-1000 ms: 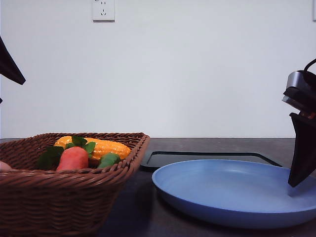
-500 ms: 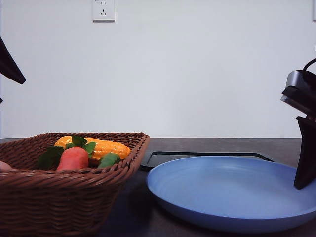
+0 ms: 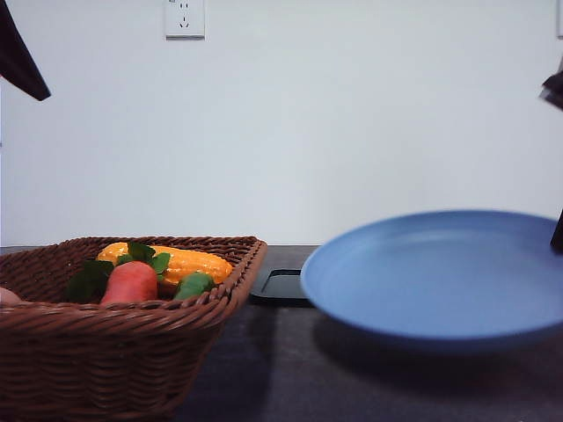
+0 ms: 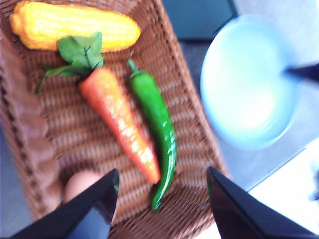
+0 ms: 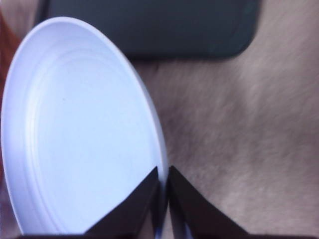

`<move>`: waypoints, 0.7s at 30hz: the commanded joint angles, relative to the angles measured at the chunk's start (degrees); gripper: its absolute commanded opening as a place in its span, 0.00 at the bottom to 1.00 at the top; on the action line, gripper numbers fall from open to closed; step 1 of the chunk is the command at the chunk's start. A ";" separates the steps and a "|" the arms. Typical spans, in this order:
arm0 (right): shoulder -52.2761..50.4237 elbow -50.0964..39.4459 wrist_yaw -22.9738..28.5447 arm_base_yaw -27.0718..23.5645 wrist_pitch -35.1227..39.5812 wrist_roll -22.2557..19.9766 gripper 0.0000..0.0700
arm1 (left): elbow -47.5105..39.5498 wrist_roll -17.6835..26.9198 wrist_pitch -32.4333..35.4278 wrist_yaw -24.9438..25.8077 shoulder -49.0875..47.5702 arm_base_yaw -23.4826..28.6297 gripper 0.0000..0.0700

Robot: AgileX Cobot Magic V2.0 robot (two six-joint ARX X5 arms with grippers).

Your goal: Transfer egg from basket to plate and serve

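The pinkish-brown egg [image 4: 79,183] lies in a corner of the wicker basket [image 4: 35,144], beside a carrot [image 4: 117,119]. My left gripper [image 4: 162,209] hovers open above the basket, its fingers apart and holding nothing. In the front view the basket [image 3: 114,352] sits at the near left, and a sliver of the egg [image 3: 5,296] shows at the frame's edge. The blue plate [image 3: 440,272] hangs tilted above the table. My right gripper [image 5: 163,174] is shut on the rim of the plate [image 5: 75,134].
Corn [image 4: 75,26] and a green pepper [image 4: 157,124] also lie in the basket. A flat black tray [image 3: 281,287] sits on the dark table behind the plate, also seen as the tray [image 5: 149,27] in the right wrist view. My left arm [image 3: 19,54] shows at the upper left.
The right gripper has lifted the plate off the table and tilted it, carrying it up and to the right. The left arm has risen a little.
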 commanded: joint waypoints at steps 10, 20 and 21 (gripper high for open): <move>-4.29 0.35 -0.08 -1.52 0.28 2.05 0.00 | 3.72 -4.30 -6.48 -18.72 4.95 -15.32 0.49; -4.31 0.35 -0.31 -1.52 0.05 2.04 0.00 | 3.72 -7.72 -5.86 -25.48 16.91 -19.13 0.49; -4.31 0.35 -0.33 -1.52 0.05 2.03 0.00 | 3.72 -7.71 -5.73 -25.48 18.03 -19.13 0.49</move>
